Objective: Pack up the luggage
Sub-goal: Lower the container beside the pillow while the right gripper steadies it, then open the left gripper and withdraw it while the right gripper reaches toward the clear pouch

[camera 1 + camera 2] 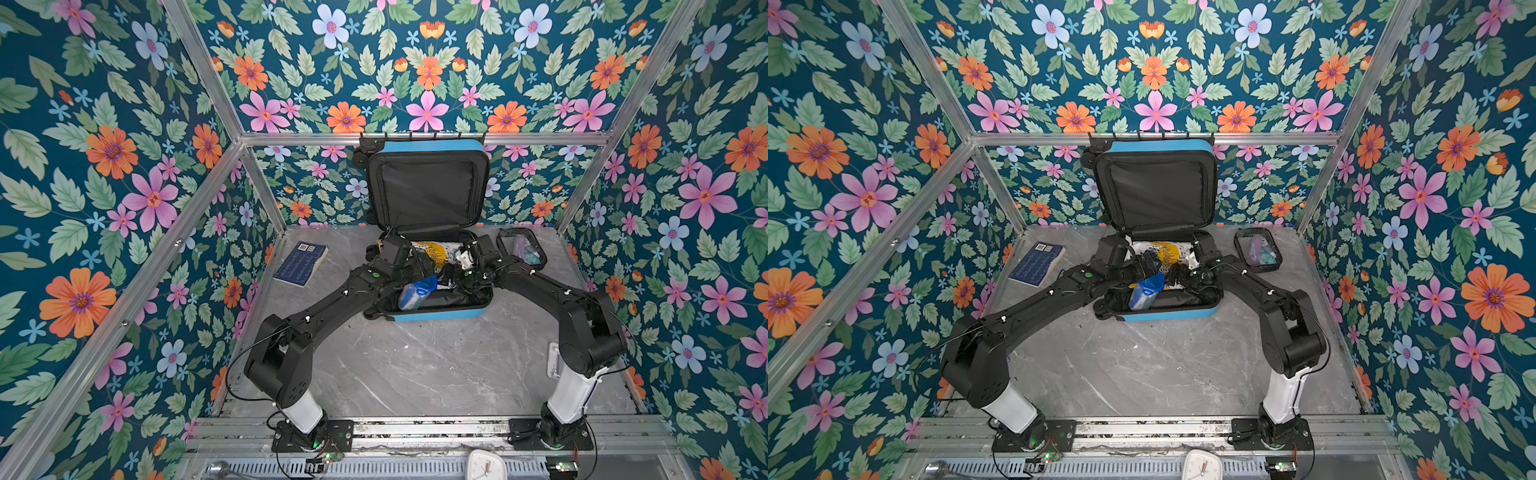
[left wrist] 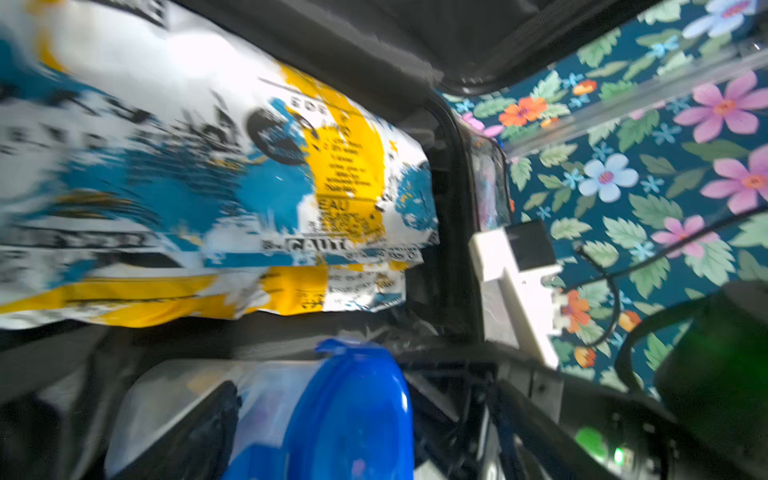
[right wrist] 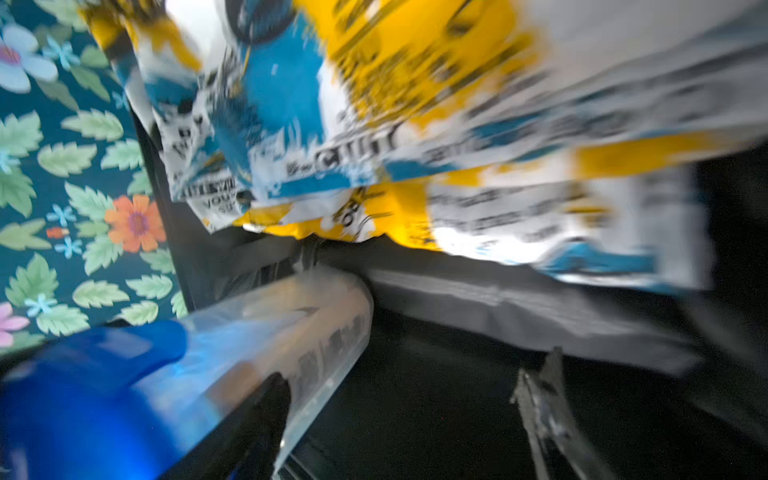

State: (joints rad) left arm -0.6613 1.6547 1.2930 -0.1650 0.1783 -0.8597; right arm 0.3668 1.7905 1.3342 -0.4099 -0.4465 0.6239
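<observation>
Dark-teal wallpaper walls (image 1: 428,62) printed with orange, pink and pale-blue flowers enclose three sides, braced by silver aluminium frame bars (image 1: 291,139). The grey marble-patterned worktop (image 1: 415,365) lies evenly lit, with a slotted metal rail (image 1: 415,430) along its near edge.
</observation>
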